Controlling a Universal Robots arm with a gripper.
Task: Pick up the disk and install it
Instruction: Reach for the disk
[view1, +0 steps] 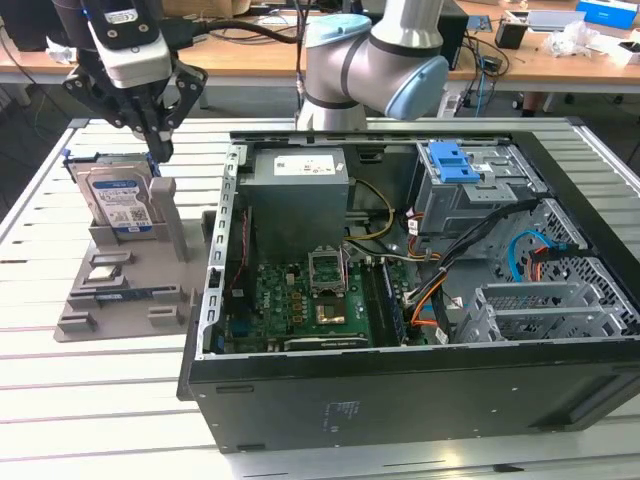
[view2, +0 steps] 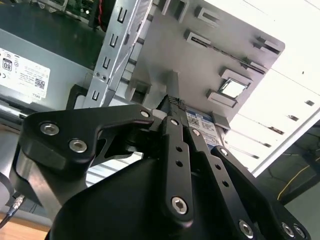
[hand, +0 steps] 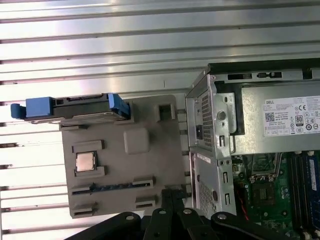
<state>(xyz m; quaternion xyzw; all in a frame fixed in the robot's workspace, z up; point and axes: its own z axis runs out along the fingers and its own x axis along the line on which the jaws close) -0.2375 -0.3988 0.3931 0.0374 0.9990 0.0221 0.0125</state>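
Observation:
The disk (view1: 118, 203) is a silver drive with a white-and-blue label and a blue frame. It stands upright in a slot at the back of the grey holder plate (view1: 120, 290), at the exterior view's left. My gripper (view1: 160, 148) hangs just above the disk's upper corner on the exterior view's right, by the plate's grey post, not touching the disk. Its black fingers meet at a point, shut on nothing. In the first wrist view the disk (hand: 75, 107) shows edge-on, apart from the gripper (hand: 170, 191). In the second wrist view the disk's label (view2: 202, 125) lies just beyond the gripper (view2: 176, 102).
An open computer case (view1: 400, 280) lies at the exterior view's right of the plate, with a blue clip on a grey cage (view1: 450, 160) inside. A small square chip (hand: 85, 161) sits on the plate. The arm's base (view1: 370, 70) stands behind the case.

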